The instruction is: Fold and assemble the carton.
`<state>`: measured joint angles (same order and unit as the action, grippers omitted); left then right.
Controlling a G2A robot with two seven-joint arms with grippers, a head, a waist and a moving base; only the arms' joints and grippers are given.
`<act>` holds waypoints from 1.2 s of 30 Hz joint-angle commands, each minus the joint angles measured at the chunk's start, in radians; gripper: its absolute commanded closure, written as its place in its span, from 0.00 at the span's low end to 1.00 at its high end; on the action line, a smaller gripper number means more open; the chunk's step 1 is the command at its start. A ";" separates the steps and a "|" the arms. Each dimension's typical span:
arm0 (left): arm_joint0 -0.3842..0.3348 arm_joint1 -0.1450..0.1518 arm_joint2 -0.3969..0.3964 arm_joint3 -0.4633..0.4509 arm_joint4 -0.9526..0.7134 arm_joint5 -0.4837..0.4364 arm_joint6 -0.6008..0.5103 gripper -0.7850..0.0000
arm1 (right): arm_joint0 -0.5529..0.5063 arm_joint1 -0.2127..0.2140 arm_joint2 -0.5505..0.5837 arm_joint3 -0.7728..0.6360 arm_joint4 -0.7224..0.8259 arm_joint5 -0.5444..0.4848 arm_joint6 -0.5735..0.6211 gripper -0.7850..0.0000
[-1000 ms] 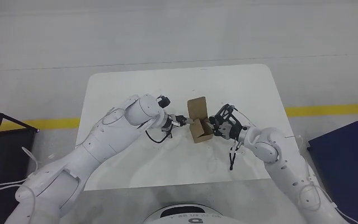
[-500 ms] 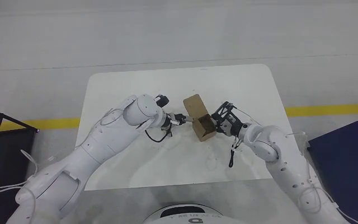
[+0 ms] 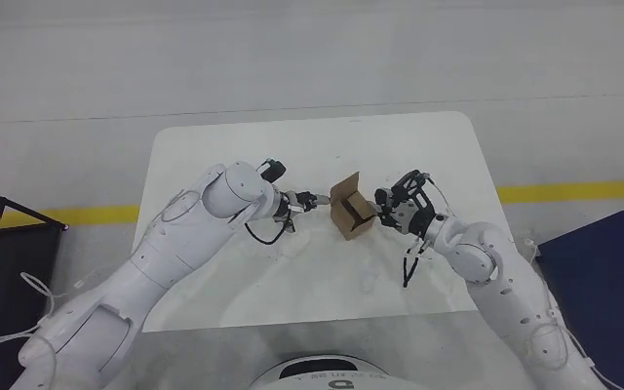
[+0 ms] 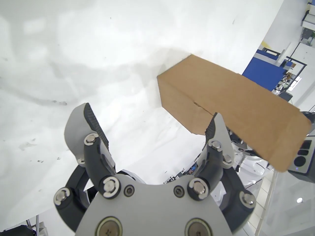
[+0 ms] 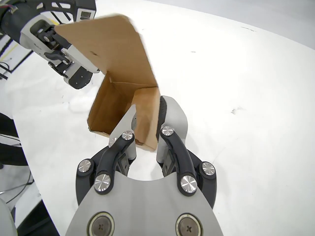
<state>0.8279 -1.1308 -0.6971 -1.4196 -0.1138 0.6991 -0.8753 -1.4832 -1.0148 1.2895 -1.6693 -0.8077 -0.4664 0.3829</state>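
Your right gripper (image 5: 147,114) pinches one carton (image 5: 115,55) wall, left gripper (image 4: 150,117) spread beside it; a hard push could buckle that wall.

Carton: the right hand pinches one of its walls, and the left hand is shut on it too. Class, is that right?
Not quite. The left hand is open beside the carton, gripping nothing, as the left wrist view shows. The right hand does pinch one of the carton's walls.

The tips of the left gripper (image 4: 151,110) show beside the carton in the right wrist view.
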 commanded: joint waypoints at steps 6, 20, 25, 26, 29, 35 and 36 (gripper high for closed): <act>0.059 0.036 -0.064 -0.076 0.032 0.001 -0.023 0.00 | -0.002 -0.003 0.020 0.087 0.233 -0.165 -0.079 0.67; 0.079 0.046 -0.039 -0.142 0.087 -0.015 -0.089 0.00 | 0.132 -0.013 -0.052 0.287 0.392 -0.310 0.049 0.56; 0.061 0.037 -0.018 -0.132 0.088 -0.007 -0.092 0.00 | 0.149 -0.016 -0.047 0.316 0.378 -0.324 0.000 0.45; 0.058 0.036 -0.016 -0.129 0.087 -0.006 -0.092 0.00 | 0.150 -0.016 -0.052 0.323 0.378 -0.324 0.005 0.45; 0.046 0.032 -0.012 -0.122 0.090 0.004 -0.090 0.00 | 0.159 -0.019 -0.081 0.333 0.385 -0.341 0.039 0.50; 0.022 0.028 -0.006 -0.112 0.103 0.039 -0.093 0.00 | 0.185 -0.027 -0.139 0.345 0.421 -0.367 0.102 0.55; 0.018 0.027 -0.004 -0.110 0.105 0.042 -0.096 0.00 | 0.190 -0.028 -0.144 0.348 0.426 -0.367 0.104 0.55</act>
<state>0.8497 -1.1029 -0.7027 -1.5312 -0.0109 0.7383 -0.9683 -1.2977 -1.0421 1.1494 -1.3242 -0.3865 -0.8333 0.4850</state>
